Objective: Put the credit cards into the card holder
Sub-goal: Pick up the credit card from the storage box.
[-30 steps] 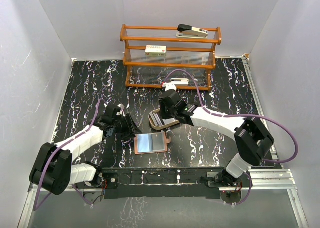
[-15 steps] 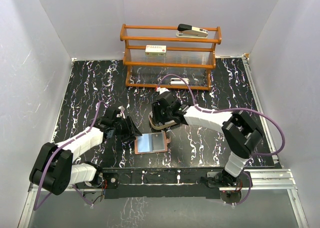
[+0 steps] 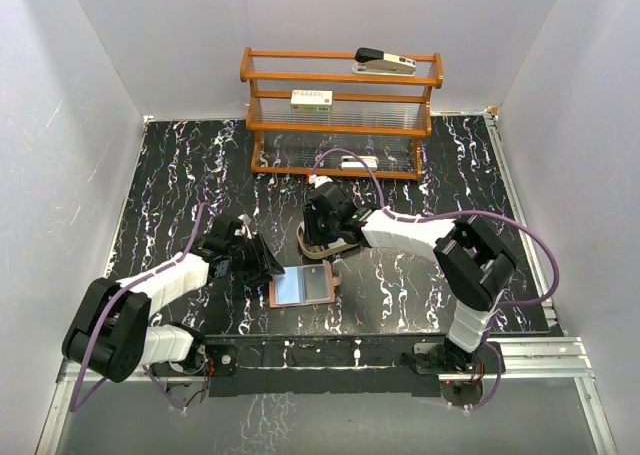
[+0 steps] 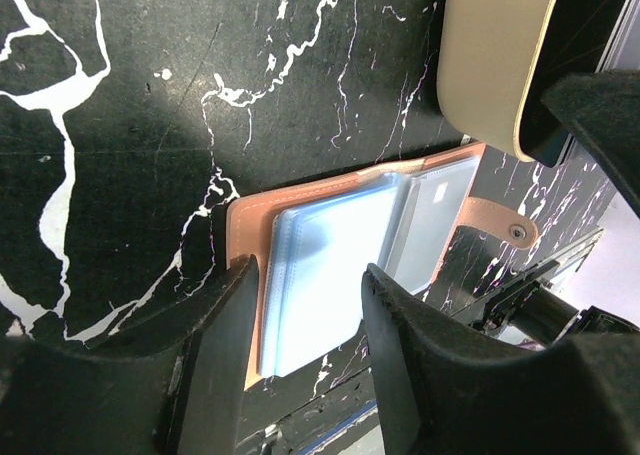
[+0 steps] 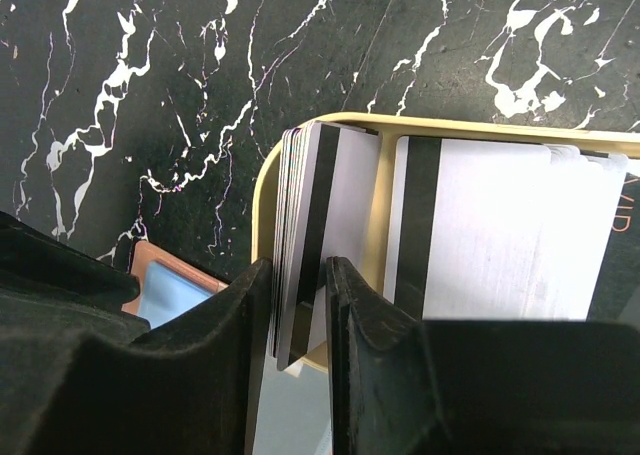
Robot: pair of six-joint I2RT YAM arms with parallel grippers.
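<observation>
— Where do we find the credit cards (image 5: 305, 225)?

— We see a stack of them standing on edge in the tan tray (image 5: 450, 125), in the compartment on the card holder's side. More lie flat in the compartment beside it, dark stripes showing.

— And the right gripper (image 5: 298, 270)?

— Its fingers (image 5: 225, 355) stand narrow, one on each side of the upright stack. The cards do not fill the gap, and the fingers have not yet closed on them.

— Where do we place the card holder (image 4: 330, 255)?

— It lies open on the black marbled table (image 3: 440, 175), just beside the tray, bluish pockets up, its snap tab (image 4: 505, 225) on the tray's side.

— And the left gripper (image 4: 310, 275)?

— We see its fingers (image 4: 215, 375) about half apart at the holder's far end from the tab. One is over the leather border, and the pockets sit in the gap. Whether they pinch the pockets or only rest there, we cannot tell.
</observation>
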